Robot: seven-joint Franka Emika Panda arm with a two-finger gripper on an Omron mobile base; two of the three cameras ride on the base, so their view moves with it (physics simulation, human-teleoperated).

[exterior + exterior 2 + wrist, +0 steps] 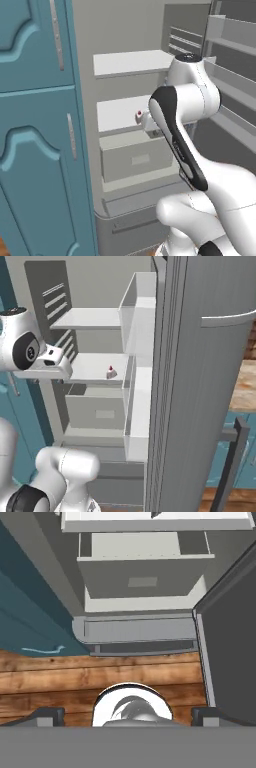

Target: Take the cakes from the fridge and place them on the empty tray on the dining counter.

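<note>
Your gripper (125, 714) hangs with jaws apart (nothing held) before the open fridge (200, 381), since a cake (111, 373) waits on its middle shelf (90, 367).

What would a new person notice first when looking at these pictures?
First, the fridge standing wide open, its grey door swung out at the right of the right base view. Next, a tiny cake with a red cherry, alone on the middle white shelf. Teal cabinets stand to the left of the fridge.
</note>
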